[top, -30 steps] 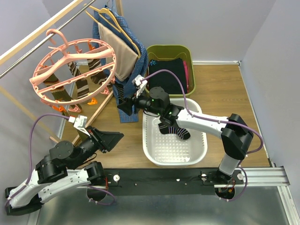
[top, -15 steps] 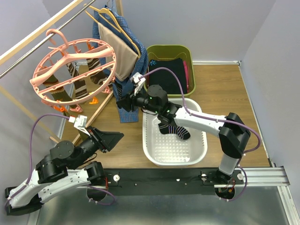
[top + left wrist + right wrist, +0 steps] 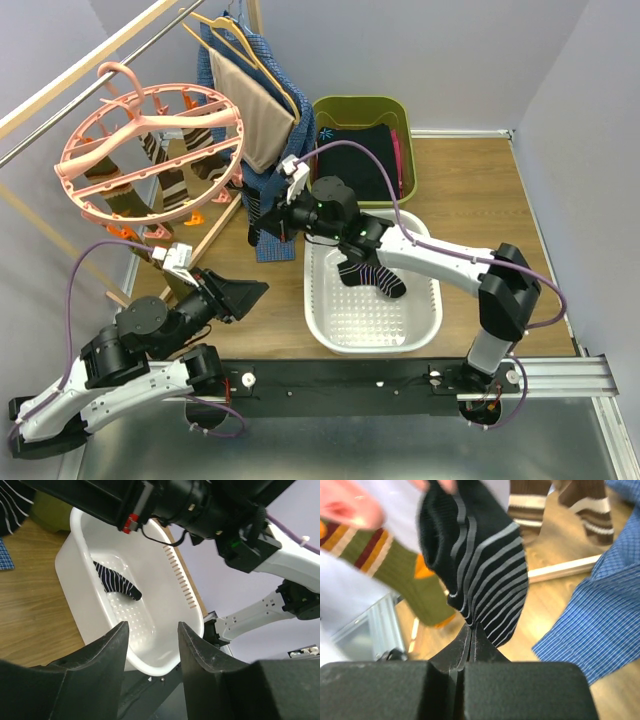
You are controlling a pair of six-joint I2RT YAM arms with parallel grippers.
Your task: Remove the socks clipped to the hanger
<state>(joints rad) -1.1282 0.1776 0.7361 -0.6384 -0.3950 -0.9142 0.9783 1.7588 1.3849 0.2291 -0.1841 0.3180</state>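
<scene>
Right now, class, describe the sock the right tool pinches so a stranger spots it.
Find the pink ring hanger. By its rim the right tool pinches a sock. Unlike the olive sock and brown socks beside it, it is black with grey stripes.

hanger (image 3: 88, 160) far left | basket (image 3: 313, 300) centre | 1 sock (image 3: 371, 276) in basket

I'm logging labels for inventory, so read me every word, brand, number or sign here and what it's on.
No readable text anywhere.
Small cyan mark at the left edge of the green bin: too small to read.
Red tab on the right arm: no legible lettering.
</scene>
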